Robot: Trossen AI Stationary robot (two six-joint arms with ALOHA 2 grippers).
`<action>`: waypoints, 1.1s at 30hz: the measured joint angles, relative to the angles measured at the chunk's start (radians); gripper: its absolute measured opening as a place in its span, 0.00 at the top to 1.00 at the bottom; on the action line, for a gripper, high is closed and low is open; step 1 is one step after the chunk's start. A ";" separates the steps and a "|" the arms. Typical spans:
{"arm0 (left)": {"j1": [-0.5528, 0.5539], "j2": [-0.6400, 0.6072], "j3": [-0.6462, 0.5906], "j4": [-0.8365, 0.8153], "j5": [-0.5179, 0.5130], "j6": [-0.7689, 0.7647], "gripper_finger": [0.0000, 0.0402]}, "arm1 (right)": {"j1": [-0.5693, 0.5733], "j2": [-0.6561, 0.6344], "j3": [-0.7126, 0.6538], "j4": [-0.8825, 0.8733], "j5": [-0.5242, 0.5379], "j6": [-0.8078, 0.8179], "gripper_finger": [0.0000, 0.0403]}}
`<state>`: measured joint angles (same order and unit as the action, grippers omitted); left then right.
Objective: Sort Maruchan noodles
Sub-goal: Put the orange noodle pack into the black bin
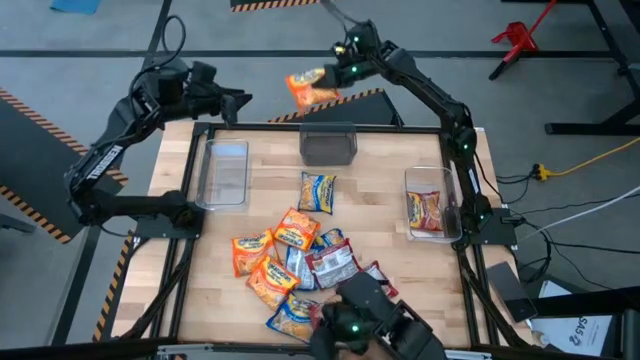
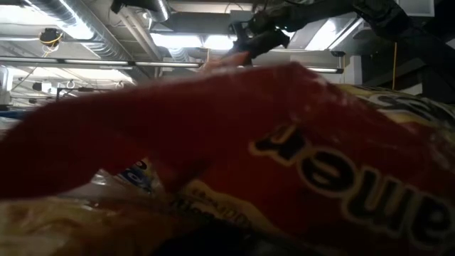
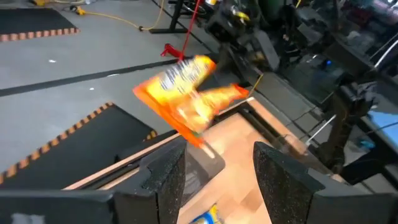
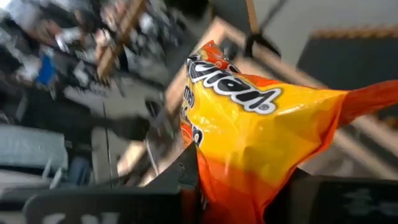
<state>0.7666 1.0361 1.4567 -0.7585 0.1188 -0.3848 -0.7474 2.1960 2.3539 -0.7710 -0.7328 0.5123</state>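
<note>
High view: right gripper [image 1: 335, 75] clamps a glossy orange packet [image 1: 312, 90] (crinkled) beyond the table [image 1: 400, 290]; left gripper [image 1: 240, 100] open.

The orange packet [image 4: 261, 130] in the right wrist view carried dark brand lettering, only partly legible as "…chan". The red packet [image 2: 234, 142] filling the low view showed inverted letters reading "amen".
</note>
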 joint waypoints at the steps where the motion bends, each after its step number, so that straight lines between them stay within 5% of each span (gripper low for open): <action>1: 0.000 -0.002 0.000 -0.004 -0.010 0.009 0.55 | 0.007 0.000 0.000 -0.035 -0.002 -0.017 0.85; 11: 0.000 -0.003 0.000 -0.020 -0.031 0.030 0.55 | -0.057 -0.055 0.000 -0.450 0.147 -0.244 0.88; 21: 0.000 -0.003 0.000 -0.044 -0.030 0.030 0.55 | -0.124 -0.115 0.000 -0.561 0.206 -0.353 0.87; 27: 0.000 -0.003 0.000 -0.068 -0.030 0.031 0.55 | -0.105 -0.117 -0.128 -0.445 0.174 -0.331 0.88; 33: 0.000 -0.003 0.001 -0.069 -0.030 0.030 0.56 | -0.030 -0.175 -0.454 -0.063 0.087 -0.186 0.88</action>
<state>0.7666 1.0332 1.4574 -0.8273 0.0883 -0.3546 -0.7772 2.0213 1.8996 -0.8340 -0.6459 0.3259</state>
